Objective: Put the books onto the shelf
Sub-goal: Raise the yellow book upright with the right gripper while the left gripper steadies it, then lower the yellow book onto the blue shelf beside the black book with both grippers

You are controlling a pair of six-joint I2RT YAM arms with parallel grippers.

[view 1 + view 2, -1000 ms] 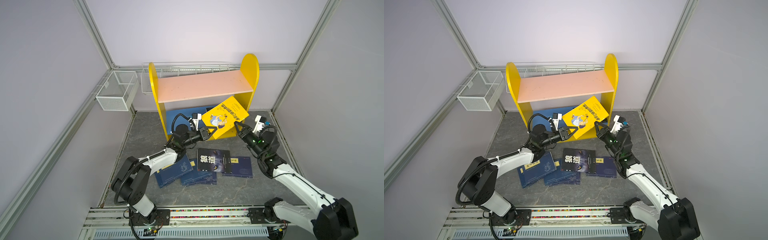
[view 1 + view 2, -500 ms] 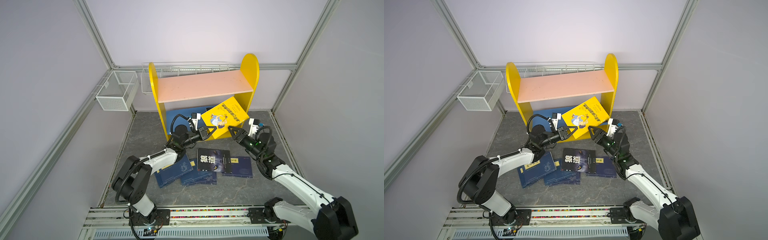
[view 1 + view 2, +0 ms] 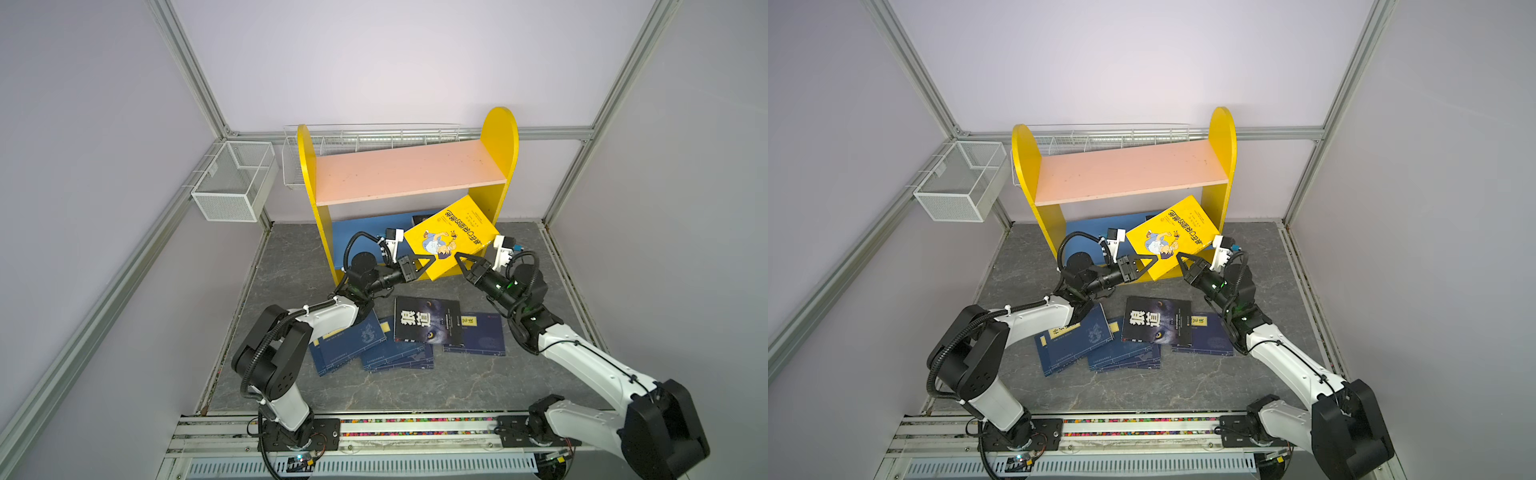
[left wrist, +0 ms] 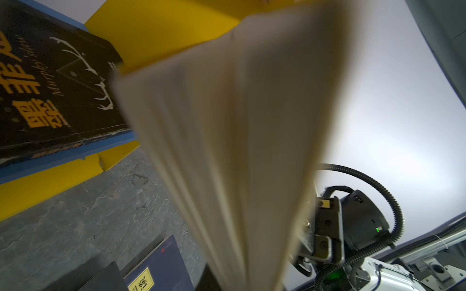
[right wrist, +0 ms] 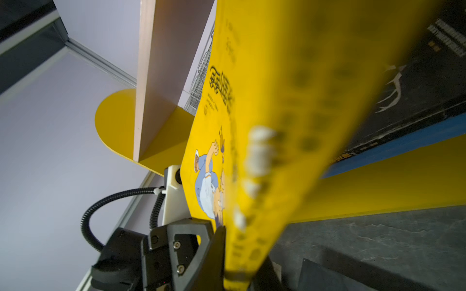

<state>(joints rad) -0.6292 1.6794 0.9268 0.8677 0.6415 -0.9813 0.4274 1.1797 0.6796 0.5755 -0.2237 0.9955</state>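
A yellow book (image 3: 451, 239) (image 3: 1169, 237) hangs tilted in front of the shelf (image 3: 409, 172) (image 3: 1129, 172), before its blue lower board (image 3: 365, 232). My left gripper (image 3: 432, 259) (image 3: 1154, 259) is shut on its lower page edge (image 4: 239, 126). From the other side, my right gripper (image 3: 458, 257) (image 3: 1179, 257) (image 5: 239, 272) is shut on the spine (image 5: 290, 100) at the lower corner. One black book (image 4: 50, 88) (image 5: 416, 88) lies on the blue board. On the floor lie another black book (image 3: 428, 320) (image 3: 1156, 320) and several navy books (image 3: 353, 340) (image 3: 482, 336).
A white wire basket (image 3: 235, 183) hangs on the left wall rail. A long wire basket (image 3: 365, 137) runs behind the shelf top. The grey floor (image 3: 415, 395) ends at the front rail (image 3: 374, 428). The shelf stands against the back wall.
My right gripper opened, moved a little left along the yellow book's lower right edge, and shut again on its lower corner. The left gripper kept its place on the book.
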